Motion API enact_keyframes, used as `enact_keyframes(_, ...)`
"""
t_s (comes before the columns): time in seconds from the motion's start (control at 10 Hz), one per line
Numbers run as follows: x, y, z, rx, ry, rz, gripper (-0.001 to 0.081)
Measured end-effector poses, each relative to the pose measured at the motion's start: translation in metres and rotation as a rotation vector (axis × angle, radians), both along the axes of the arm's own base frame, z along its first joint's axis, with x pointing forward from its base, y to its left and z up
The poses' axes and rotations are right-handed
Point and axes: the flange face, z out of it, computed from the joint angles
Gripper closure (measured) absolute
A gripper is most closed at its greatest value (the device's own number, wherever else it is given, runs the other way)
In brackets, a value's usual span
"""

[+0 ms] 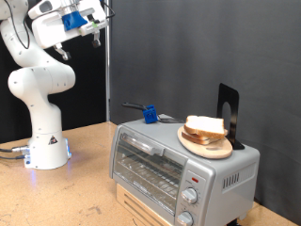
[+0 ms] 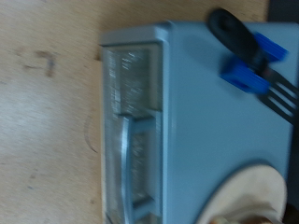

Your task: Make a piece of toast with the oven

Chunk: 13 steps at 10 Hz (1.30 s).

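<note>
The silver-grey oven (image 1: 179,168) stands at the exterior view's lower right with its glass door (image 1: 143,162) closed. On its roof a round wooden plate (image 1: 205,147) carries the piece of toast (image 1: 204,125), pale with a brown crust, stacked with another slice. My gripper (image 1: 91,25) hangs high at the exterior view's top left, well above and away from the oven, with nothing seen between its fingers. The wrist view looks down on the oven (image 2: 201,121), its door handle (image 2: 124,159) and the plate's rim (image 2: 252,194); my fingers do not show there.
A black fork-like tool with blue clips (image 1: 149,114) (image 2: 248,73) lies on the oven's roof. Behind the plate stands a black upright stand (image 1: 229,113). Two knobs (image 1: 191,196) sit on the oven's front. My arm's white base (image 1: 47,151) stands on the wooden table (image 1: 56,193).
</note>
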Motion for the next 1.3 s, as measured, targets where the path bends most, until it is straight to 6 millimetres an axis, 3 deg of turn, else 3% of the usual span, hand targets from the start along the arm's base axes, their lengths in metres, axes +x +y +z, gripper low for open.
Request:
enact_keyframes(0.5, 0.053, -0.008, -0.022, 0.077, -0.082, -0.057, 0.0124)
enact_keyframes(0.8, 0.082, -0.012, -0.043, 0.049, -0.018, -0.039, 0.0124)
enact_keyframes(1.1, 0.093, -0.009, -0.051, 0.009, 0.04, -0.027, 0.0124)
enact_keyframes(1.3, 0.095, -0.007, -0.048, 0.099, -0.002, -0.047, 0.0124)
